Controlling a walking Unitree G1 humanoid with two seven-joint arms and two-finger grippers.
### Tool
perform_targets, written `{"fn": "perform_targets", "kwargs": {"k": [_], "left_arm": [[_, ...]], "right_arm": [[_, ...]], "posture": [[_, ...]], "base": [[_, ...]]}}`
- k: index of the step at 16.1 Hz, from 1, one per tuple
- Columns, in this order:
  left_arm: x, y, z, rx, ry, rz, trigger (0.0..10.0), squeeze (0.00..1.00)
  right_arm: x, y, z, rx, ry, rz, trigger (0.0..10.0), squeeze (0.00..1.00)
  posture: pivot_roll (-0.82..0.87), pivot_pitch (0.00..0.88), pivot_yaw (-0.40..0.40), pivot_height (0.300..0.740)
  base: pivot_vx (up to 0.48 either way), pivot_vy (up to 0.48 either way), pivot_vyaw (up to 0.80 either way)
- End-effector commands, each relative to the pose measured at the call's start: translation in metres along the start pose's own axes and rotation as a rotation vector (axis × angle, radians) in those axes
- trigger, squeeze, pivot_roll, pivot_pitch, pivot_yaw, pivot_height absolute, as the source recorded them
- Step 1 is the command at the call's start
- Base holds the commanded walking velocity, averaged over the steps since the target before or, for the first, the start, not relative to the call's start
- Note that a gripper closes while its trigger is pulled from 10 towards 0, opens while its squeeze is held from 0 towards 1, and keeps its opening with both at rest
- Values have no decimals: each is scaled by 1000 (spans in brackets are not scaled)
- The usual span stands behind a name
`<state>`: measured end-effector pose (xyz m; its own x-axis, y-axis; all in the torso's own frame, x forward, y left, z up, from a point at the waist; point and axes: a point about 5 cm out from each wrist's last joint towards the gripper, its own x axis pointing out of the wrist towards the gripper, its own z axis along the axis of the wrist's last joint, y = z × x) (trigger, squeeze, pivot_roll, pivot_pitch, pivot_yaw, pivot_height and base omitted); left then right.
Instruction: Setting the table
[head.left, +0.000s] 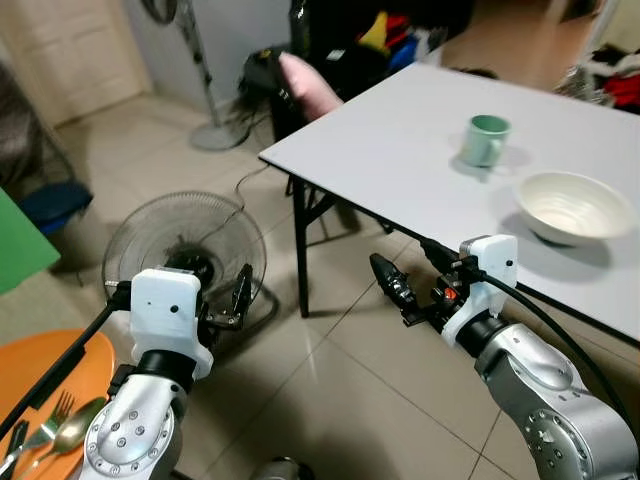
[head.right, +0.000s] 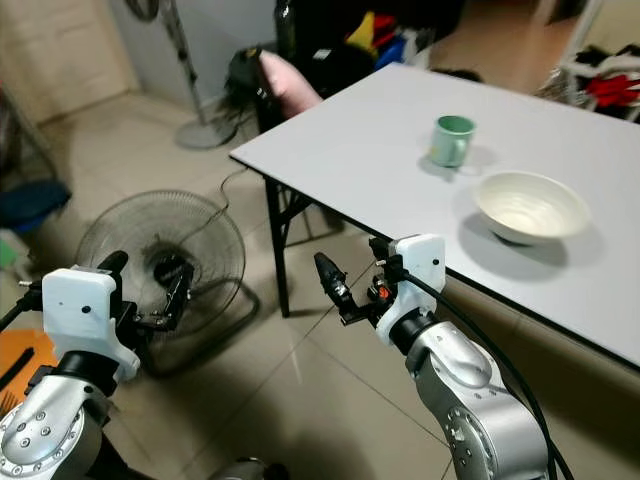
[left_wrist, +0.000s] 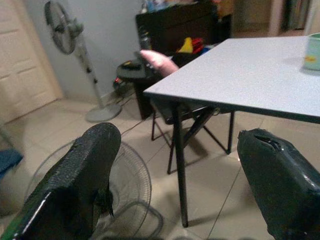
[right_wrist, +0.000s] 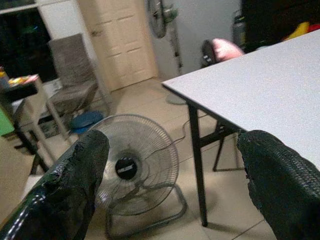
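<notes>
A bowl (head.left: 573, 206) sits near the table's (head.left: 400, 150) front edge, a mug (head.left: 486, 139) farther in; fork (head.left: 38, 436) and spoon (head.left: 72, 425) lie on an orange stool (head.left: 40, 372) side by side. The left gripper (left_wrist: 175, 185) and right gripper (right_wrist: 170, 190) hang above table height with jaws spread, holding nothing. Judging by this, cutlery is the step in hand, so the next move calls for turning to the stool.

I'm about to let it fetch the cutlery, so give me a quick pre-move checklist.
1. Left gripper open with nothing between its fingers: ok.
2. Right gripper open with nothing between its fingers: ok.
3. Green mug and white bowl upright on the white table: ok.
4. Fork and spoon lying on the orange surface: ok.
5. Floor fan sits well beyond and below the left arm: ok.
</notes>
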<state>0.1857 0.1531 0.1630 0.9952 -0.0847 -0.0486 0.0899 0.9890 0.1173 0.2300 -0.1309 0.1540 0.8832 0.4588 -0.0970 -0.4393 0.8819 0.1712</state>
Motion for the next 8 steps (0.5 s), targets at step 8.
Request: {"fn": "perform_targets", "kwargs": {"k": [8], "left_arm": [[3, 3, 0, 17, 13, -2, 10000, 0]], "right_arm": [[0, 1, -1, 13, 4, -7, 10000, 0]], "posture": [[-42, 25, 81, 740]], "base": [[0, 0, 0]]}}
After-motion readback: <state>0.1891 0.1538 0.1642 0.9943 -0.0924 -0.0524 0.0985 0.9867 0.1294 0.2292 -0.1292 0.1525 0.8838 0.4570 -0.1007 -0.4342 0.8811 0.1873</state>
